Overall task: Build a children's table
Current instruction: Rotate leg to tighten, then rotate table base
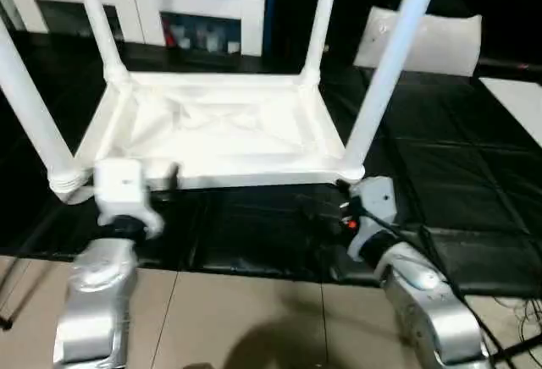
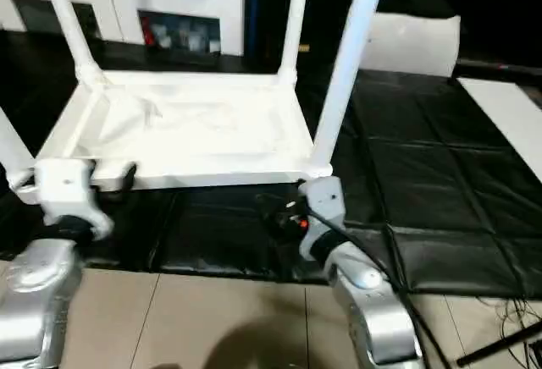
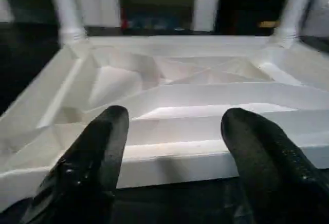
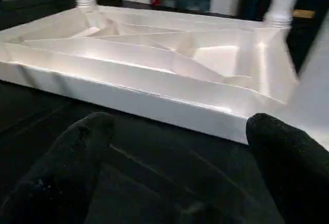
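The children's table stands upside down on the black mat, its tabletop point(image 1: 254, 170) showing the X-ribbed underside point(image 3: 169, 77). A white leg rises from each corner socket: front left point(image 1: 30, 111), back left point(image 1: 97, 18), back right point(image 1: 320, 18) and front right point(image 1: 389, 64). My left gripper point(image 3: 175, 121) is open right at the front rim near the front-left corner, its fingers point(image 3: 97, 152) spread with nothing gripped. My right gripper point(image 4: 180, 126) hangs wide open just short of the front rim by the front-right leg, holding nothing.
A white pillow-like block point(image 1: 428, 39) leans at the back right, and a flat white strip point(image 1: 517, 102) lies on the mat's right side. A white cabinet point(image 1: 152, 5) stands behind. Pale floor tiles point(image 1: 254, 318) lie in front of the mat, with cables point(image 1: 517, 318) at the lower right.
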`<state>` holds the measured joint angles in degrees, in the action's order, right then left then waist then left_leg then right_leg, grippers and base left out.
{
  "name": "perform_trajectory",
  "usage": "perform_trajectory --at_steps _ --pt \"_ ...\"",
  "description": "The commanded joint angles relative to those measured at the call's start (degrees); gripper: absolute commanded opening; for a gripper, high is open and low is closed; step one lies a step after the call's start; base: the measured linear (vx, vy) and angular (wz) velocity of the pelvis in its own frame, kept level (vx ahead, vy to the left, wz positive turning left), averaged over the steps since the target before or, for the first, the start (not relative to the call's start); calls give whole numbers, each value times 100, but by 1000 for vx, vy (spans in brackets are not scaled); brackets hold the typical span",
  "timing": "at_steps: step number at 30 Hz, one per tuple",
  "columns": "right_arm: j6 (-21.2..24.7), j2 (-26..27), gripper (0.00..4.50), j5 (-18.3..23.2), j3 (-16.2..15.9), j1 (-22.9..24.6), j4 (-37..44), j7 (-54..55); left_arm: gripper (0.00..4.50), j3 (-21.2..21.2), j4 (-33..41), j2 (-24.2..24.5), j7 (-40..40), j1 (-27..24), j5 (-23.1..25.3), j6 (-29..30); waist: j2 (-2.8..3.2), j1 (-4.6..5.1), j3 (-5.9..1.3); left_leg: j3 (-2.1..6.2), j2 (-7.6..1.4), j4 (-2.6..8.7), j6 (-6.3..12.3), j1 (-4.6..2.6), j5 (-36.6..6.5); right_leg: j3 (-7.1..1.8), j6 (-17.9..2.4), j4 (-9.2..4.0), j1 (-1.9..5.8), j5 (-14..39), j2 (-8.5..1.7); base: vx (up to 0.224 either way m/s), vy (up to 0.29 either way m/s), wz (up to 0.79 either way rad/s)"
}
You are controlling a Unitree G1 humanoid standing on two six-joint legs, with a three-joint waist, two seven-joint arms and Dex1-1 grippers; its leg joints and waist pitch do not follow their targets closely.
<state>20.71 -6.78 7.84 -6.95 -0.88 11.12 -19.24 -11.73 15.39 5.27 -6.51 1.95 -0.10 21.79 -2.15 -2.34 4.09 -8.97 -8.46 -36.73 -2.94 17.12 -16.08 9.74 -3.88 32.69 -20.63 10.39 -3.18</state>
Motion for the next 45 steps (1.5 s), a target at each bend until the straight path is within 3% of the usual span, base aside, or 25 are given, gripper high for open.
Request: perform_trajectory --at_steps 1,2,3,4,5,6,7,8,9,10,11,12,13,14,15,17,19,22,26,28,32,35,38,42,45 --pt "58 -31 450 7 135 35 95 33 360 -297 58 4 421 118 166 166 90 84 -229 283 -490 516 131 -16 -1801 -327 685 -840 162 3800 -711 0 0 0" --pt "55 -47 450 18 112 11 94 -9 378 -448 38 23 579 154 206 221 133 203 -237 372 -650 612 175 66 -1999 -223 723 -801 251 3325 -687 0 0 0" --pt "55 -77 450 17 75 -26 86 -59 378 -567 45 28 703 175 193 309 138 234 -213 407 -736 673 175 69 -2235 -191 699 -786 274 3204 -670 0 0 0" --pt "56 -88 450 16 60 -40 83 -77 389 -612 49 28 753 182 187 344 197 307 -198 517 -945 862 119 179 -2815 -231 574 -464 411 2629 -640 0 0 0" --pt "57 -103 450 8 41 -66 72 -96 398 -677 47 34 838 193 203 387 188 312 -188 574 -1072 1000 88 239 -3104 -348 477 -167 463 2187 -624 0 0 0" --pt "58 -118 450 -2 21 -94 58 -118 405 -766 37 32 916 198 188 390 79 333 -132 484 -959 1034 -76 200 -3519 -640 145 45 306 1641 -673 0 0 0" --pt "54 -150 450 6 -20 -161 31 -166 411 -931 6 53 1077 207 204 385 -20 311 -155 417 -678 798 -107 118 -3214 -686 297 -357 172 2797 -754 53 -53 15" --pt "56 -164 450 10 -37 -185 21 -176 416 -985 -9 63 1119 211 185 376 -132 263 -107 76 21 -101 66 -339 -1575 -513 886 -1143 -414 5584 -888 78 -47 4" --pt "57 -168 450 10 -43 -198 16 -179 416 -997 -20 70 1125 218 178 375 -107 284 -141 109 34 -141 195 -220 -1051 -563 925 -1118 -229 5927 -1028 78 -47 4" --pt "63 -181 450 14 -67 -226 10 -200 423 -1020 -50 102 1158 231 185 379 -121 259 -252 189 -97 130 289 189 -664 -389 1112 -917 205 5310 -942 84 0 -22" --pt "75 -185 450 19 -83 -239 14 -218 432 -1039 -72 118 1195 244 192 371 -8 200 -225 253 -219 242 272 124 -801 -249 1097 -973 155 4941 -839 78 37 -11" --pt "87 -191 450 17 -102 -243 18 -233 432 -1075 -86 124 1249 257 203 363 88 226 -322 418 -540 465 267 130 -895 -241 791 -778 209 3320 -713 78 37 -11" --pt "94 -204 450 10 -123 -244 23 -249 432 -1115 -90 123 1316 276 223 369 138 252 -350 537 -815 606 327 190 -862 -324 354 -495 250 1743 -707 0 0 0" --pt "90 -226 450 -9 -152 -244 25 -271 432 -1150 -94 126 1376 288 252 363 168 237 -355 563 -865 652 356 229 -867 -373 150 -377 260 1240 -714 0 0 0" --pt "82 -269 450 -49 -211 -235 21 -323 432 -1262 -130 164 1528 319 309 327 76 205 -343 413 -684 569 271 195 -833 -488 -209 -442 155 1144 -799 0 0 0" --pt "84 -269 450 -50 -212 -234 17 -325 432 -1295 -146 176 1553 328 305 309 80 180 -330 370 -578 545 265 234 -795 -492 -282 -507 203 1639 -846 59 4 8" --pt "94 -278 450 -39 -209 -259 -6 -330 432 -1395 -203 235 1664 350 333 269 75 161 -383 388 -608 532 351 274 -406 -474 -267 -488 230 1571 -818 29 0 2" --pt "92 -316 450 -36 -236 -318 -42 -351 442 -1543 -324 349 1739 416 306 256 97 141 -424 414 -653 513 556 310 154 -468 -399 -360 224 739 -787 0 0 0" --pt "71 -342 450 -29 -289 -350 -69 -426 442 -1675 -728 638 1518 582 123 113 106 120 -375 384 -629 538 534 283 -257 -447 -340 -463 210 1355 -789 0 0 0" --pt "35 -354 450 -3 -326 -346 -64 -485 442 -1710 -1039 837 1367 675 74 9 110 115 -347 385 -600 565 414 242 -675 -417 -110 -543 188 1921 -764 0 0 0" --pt "59 -429 450 250 -372 -331 39 -860 442 -1820 -2009 1323 815 1010 -224 -430 139 116 -342 412 -601 584 283 182 -1004 -396 137 -607 176 2281 -775 0 0 0" --pt "188 -553 450 463 -416 -307 140 -1179 442 -1795 -2442 1580 646 1136 -188 -514 165 92 -372 450 -674 596 274 225 -709 -428 -20 -515 202 1696 -802 0 0 0" --pt "428 -801 450 897 -446 -277 377 -1772 442 -1877 -3217 1956 400 1413 -266 -789 182 42 -382 433 -642 575 390 222 -466 -447 -128 -473 211 1343 -796 0 0 0" --pt "574 -1003 450 1173 -421 -297 522 -2177 442 -1977 -3907 2218 -271 1737 -638 -1081 146 17 -399 435 -656 579 366 221 -421 -454 -89 -468 240 1426 -846 0 0 0" --pt "556 -1055 450 1185 -420 -316 508 -2254 442 -1977 -4186 2311 -571 1854 -772 -1190 141 25 -394 419 -682 584 275 217 -413 -465 -233 -465 223 1488 -871 0 0 0"
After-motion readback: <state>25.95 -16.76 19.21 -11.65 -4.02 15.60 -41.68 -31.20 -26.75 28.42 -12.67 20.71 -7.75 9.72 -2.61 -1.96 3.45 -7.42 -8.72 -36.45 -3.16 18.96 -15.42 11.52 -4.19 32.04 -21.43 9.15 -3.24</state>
